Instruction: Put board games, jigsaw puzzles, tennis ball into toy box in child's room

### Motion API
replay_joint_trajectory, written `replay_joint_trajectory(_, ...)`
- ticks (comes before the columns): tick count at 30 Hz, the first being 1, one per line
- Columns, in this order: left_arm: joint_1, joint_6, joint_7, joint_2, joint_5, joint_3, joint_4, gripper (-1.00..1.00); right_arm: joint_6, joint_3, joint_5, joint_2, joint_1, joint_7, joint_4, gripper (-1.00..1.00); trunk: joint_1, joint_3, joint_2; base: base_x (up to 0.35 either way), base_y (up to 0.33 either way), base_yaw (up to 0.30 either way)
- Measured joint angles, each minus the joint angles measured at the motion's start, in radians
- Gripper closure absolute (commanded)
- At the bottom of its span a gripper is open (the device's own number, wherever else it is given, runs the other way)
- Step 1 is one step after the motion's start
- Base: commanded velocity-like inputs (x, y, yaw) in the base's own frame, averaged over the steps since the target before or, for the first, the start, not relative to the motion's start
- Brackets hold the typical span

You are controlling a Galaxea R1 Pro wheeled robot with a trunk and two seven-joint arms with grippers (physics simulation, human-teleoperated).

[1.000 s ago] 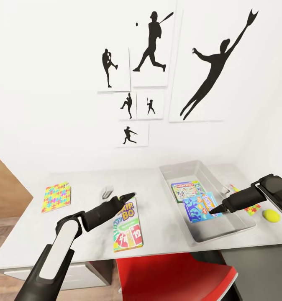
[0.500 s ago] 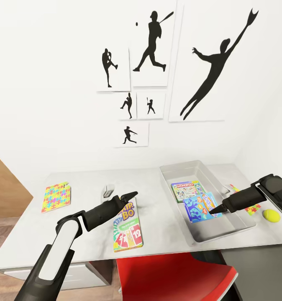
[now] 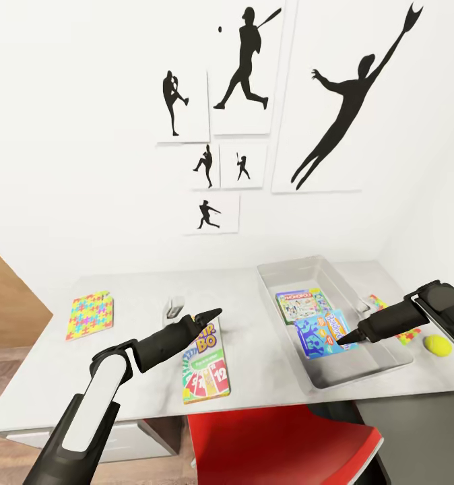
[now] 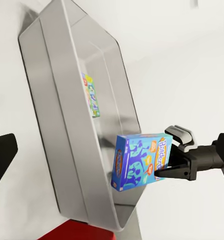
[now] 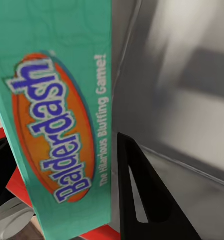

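Note:
My right gripper (image 3: 341, 335) is shut on one edge of the light blue board game (image 3: 318, 333), holding it tilted inside the grey toy box (image 3: 301, 273) on the table (image 3: 119, 384). A second board game (image 3: 298, 306) lies flat in the box. A yellow-green one (image 3: 205, 370) lies on the table, with my open left gripper (image 3: 213, 313) above its far end. One jigsaw puzzle (image 3: 90, 315) lies far left; the other (image 3: 407, 335) is partly hidden behind my right arm, beside the tennis ball (image 3: 437, 345). The left wrist view shows the held game (image 4: 136, 162).
A red chair (image 3: 274, 444) is tucked under the table's front edge. The small grey-white piece just beyond the left gripper is part of my left arm. White drawer fronts (image 3: 119, 441) sit below the left end. The wall with black sports silhouettes (image 3: 335, 114) closes the back.
The head camera has shifted slightly, so the whole picture has moved a little. Both arms and the toys hold their places.

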Motion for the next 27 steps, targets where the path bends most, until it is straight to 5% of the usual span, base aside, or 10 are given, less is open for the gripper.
replay_joint_trajectory(27,0.000,0.001,0.002,0.001,-0.001,-0.001,0.000,-1.00,0.000,-0.001,-0.001,0.000,0.000,0.000,0.000,1.00,0.000,-0.042,0.000,0.000,0.000,0.000)
